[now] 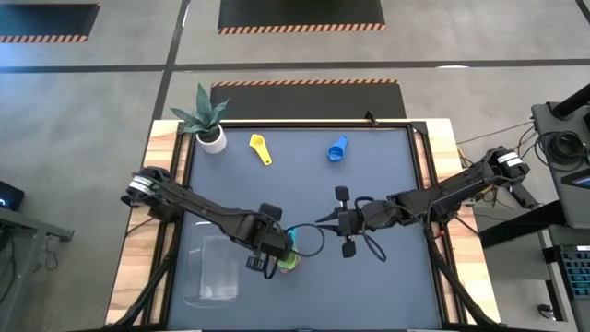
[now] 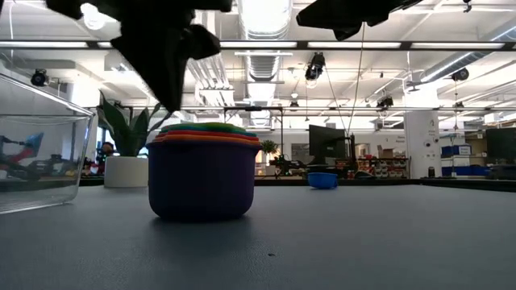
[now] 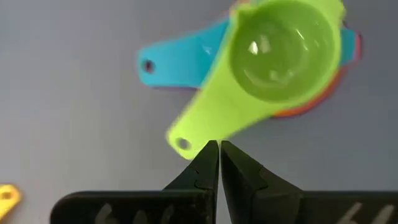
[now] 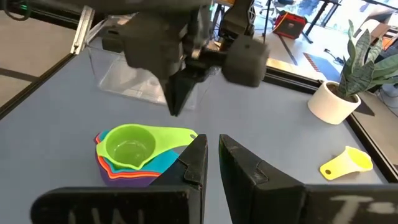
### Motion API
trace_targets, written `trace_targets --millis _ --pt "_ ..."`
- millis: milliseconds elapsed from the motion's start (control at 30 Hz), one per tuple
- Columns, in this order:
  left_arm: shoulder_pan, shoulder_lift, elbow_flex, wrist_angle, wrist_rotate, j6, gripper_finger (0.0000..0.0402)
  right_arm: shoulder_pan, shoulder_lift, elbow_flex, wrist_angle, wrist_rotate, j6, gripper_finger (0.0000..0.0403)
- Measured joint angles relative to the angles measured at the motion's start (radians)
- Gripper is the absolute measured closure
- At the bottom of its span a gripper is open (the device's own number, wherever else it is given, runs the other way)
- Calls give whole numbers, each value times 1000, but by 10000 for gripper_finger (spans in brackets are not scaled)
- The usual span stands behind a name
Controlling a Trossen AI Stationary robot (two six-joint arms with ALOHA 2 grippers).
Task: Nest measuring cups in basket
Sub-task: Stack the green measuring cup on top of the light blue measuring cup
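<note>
Several measuring cups stand nested on the mat just right of the basket: purple lowest (image 2: 201,181), then orange, red and teal, with the green cup (image 3: 280,56) on top (image 1: 289,262). The green handle's free end (image 3: 182,143) sticks out past the stack. My left gripper (image 3: 219,149) is shut and hangs just above that handle end (image 4: 176,109), touching nothing. My right gripper (image 4: 212,155) hovers higher, right of the stack (image 1: 323,221), with its fingers a narrow gap apart. The yellow cup (image 1: 261,148) and blue cup (image 1: 337,148) lie near the far edge. The clear basket (image 1: 214,269) stands at the near left.
A white pot with a spiky green plant (image 1: 207,124) stands at the far left corner of the mat. Black cables loop from the right arm (image 1: 369,244) over the mat's middle. Wooden rails (image 1: 442,184) border the dark mat.
</note>
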Motion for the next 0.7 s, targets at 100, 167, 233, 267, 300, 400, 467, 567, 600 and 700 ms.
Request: trace_targets --millis 100,167,233,267,300,400,467,567,600,700 --pt "0 13 -31 -2 42 -9 402 0 0 0 0 0 0 374" --pt "0 21 -56 2 58 -16 402 0 0 0 0 0 0 374" --pt "0 23 -79 39 58 -17 402 0 0 0 1 0 0 374" --pt "0 23 -89 60 58 -17 402 0 0 0 1 0 0 374" --pt "0 24 -96 73 58 -17 402 0 0 0 1 0 0 374" --pt "4 24 -99 97 46 -15 402 0 0 -1 2 0 -1 374" --pt "5 24 -93 97 13 -10 402 0 0 -1 3 0 -1 374" --pt "5 24 -89 126 -61 10 402 0 0 -1 3 0 -2 374" --pt "5 24 -89 141 -95 12 402 0 0 -1 3 0 -2 374" --pt "5 24 -89 160 -155 14 402 0 0 -1 3 0 0 374"
